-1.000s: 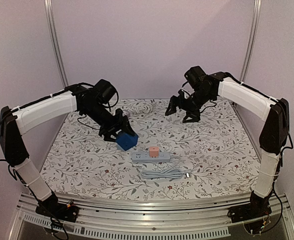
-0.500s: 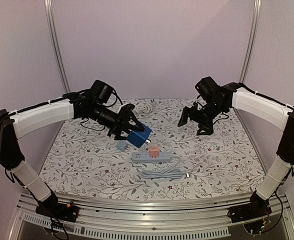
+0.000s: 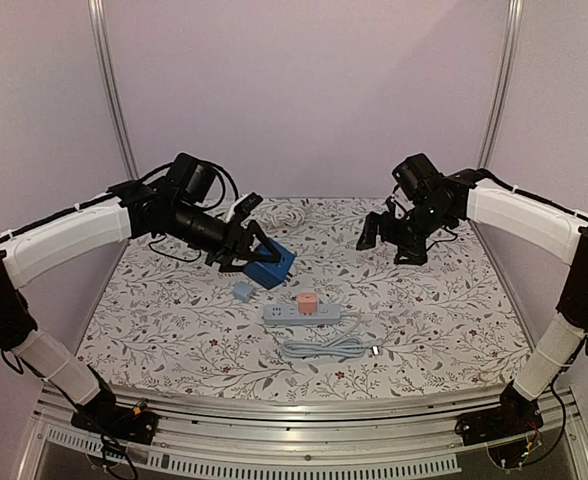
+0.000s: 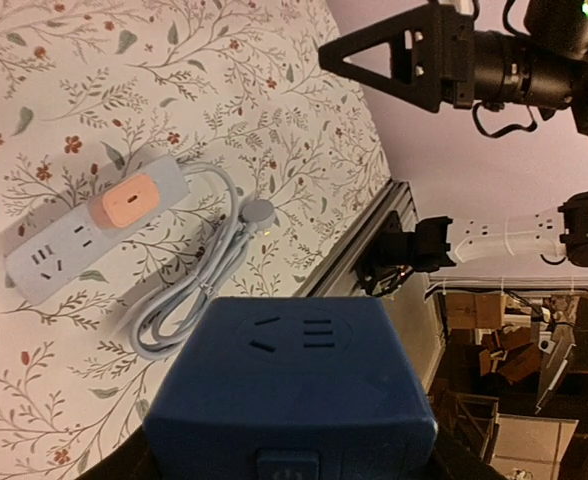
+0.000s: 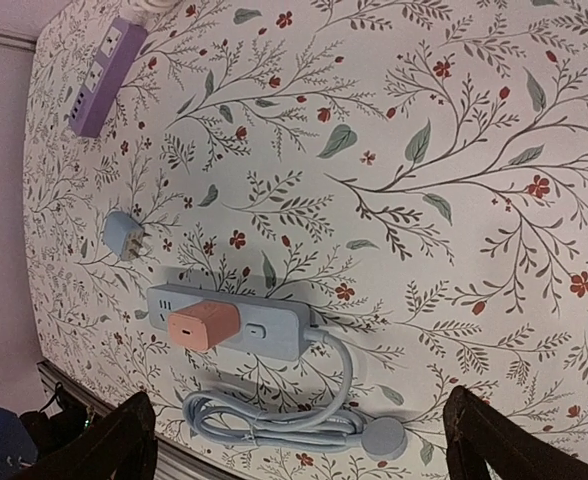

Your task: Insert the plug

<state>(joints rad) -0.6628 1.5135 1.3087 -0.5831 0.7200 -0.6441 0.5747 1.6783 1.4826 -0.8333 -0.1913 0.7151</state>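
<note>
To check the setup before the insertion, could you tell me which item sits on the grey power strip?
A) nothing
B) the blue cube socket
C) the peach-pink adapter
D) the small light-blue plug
C: the peach-pink adapter sits on the grey power strip, while the blue cube socket is held in the left gripper and the small light-blue plug lies beside the strip.

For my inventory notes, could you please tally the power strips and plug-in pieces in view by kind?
Power strips: 2 (grey power strip, purple power strip)
Plug-in pieces: 3 (blue cube adapter, pink adapter, light-blue plug)
Total: 5
</note>
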